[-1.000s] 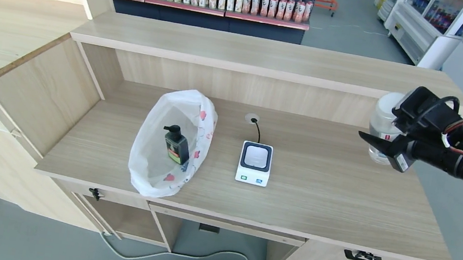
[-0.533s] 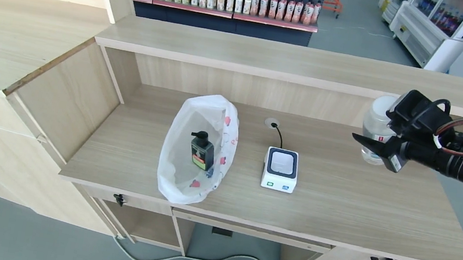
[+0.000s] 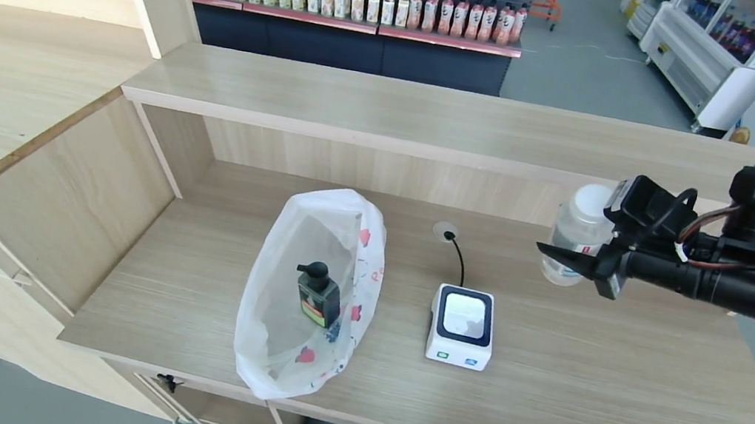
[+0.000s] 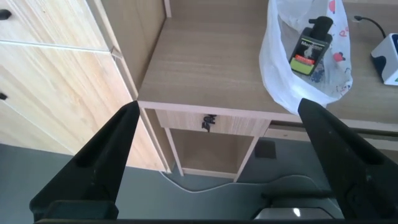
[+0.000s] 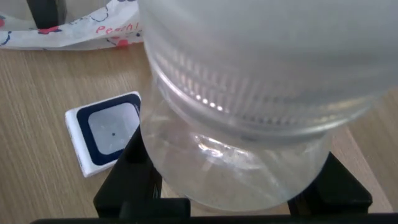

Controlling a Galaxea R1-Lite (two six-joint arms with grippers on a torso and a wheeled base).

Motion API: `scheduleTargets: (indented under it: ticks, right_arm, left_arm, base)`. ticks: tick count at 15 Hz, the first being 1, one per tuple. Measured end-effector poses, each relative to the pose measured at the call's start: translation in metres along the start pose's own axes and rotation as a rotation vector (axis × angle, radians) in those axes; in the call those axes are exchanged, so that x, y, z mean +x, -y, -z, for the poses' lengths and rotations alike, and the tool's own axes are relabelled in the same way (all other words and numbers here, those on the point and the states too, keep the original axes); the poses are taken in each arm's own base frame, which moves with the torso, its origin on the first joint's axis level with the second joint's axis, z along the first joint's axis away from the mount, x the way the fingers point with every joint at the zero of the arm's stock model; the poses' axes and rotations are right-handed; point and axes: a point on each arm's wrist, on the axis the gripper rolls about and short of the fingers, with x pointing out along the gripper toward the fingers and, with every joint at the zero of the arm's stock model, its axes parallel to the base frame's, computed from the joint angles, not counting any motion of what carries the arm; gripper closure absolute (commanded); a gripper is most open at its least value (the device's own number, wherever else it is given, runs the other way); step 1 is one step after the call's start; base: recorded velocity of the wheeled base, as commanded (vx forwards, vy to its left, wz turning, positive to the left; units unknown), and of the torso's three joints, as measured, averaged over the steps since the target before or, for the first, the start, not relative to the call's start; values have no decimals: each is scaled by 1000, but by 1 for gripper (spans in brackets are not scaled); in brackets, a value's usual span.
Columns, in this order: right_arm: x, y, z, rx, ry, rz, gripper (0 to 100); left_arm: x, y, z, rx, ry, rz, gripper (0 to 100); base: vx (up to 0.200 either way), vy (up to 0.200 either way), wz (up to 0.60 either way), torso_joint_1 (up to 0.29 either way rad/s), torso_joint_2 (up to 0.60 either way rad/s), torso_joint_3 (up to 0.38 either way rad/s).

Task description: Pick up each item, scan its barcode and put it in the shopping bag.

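Holding the clear bottle (image 3: 578, 231) in the right gripper (image 3: 557, 252), clamped from both sides on the body, just below the white lid (image 3: 593, 197). Carrying it roughly upright over the far right part of the counter (image 3: 621, 383), right of and farther back than the scanner (image 3: 462, 326), well apart from it. Can't tell which way the barcode faces.

Have the left gripper (image 4: 217, 109) spread wide, nothing in it, hanging off the near left side of the counter, out past its near edge.

Seeing the scanner flat on the counter around the middle, window facing up. Tracing a black cable (image 3: 455, 253) from its far side to a round grommet (image 3: 446, 230) in the counter top.

Seeing the shopping bag (image 3: 261, 314) just left of the scanner, close but apart, slumped on the counter with the mouth open; white, see-through, red prints on the side. Spotting a dark pump bottle (image 3: 318, 297) inside it, roughly upright, red-orange label, against the right wall of the bag.

Beyond the work surface: a raised ledge (image 3: 400, 111) along the far side of the counter, then a shelf (image 3: 356, 3) lined with drink bottles, then glass-door coolers (image 3: 713, 68) at far right.
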Motion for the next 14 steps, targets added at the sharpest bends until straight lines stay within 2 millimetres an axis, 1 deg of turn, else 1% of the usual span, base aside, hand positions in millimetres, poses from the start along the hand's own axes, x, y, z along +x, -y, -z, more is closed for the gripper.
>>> scheduleTargets:
  ticks: [2, 4, 5, 14]
  right_arm:
    - [7, -6, 8, 3, 14, -53, 100]
    - [12, -11, 12, -12, 98, -132, 100]
    - [14, -15, 16, -19, 109, -160, 100]
    - [29, -39, 43, -140, 150, -270, 100]
  left_arm:
    - [0, 0, 0, 0, 0, 1, 0]
    - [0, 0, 0, 0, 0, 0, 0]
    - [0, 0, 0, 0, 0, 0, 0]
    - [0, 0, 0, -1, 0, -1, 0]
  base:
    - [0, 0, 0, 0, 0, 0]
    - [0, 0, 0, 0, 0, 0]
    - [0, 0, 0, 0, 0, 0]
    - [0, 0, 0, 0, 0, 0]
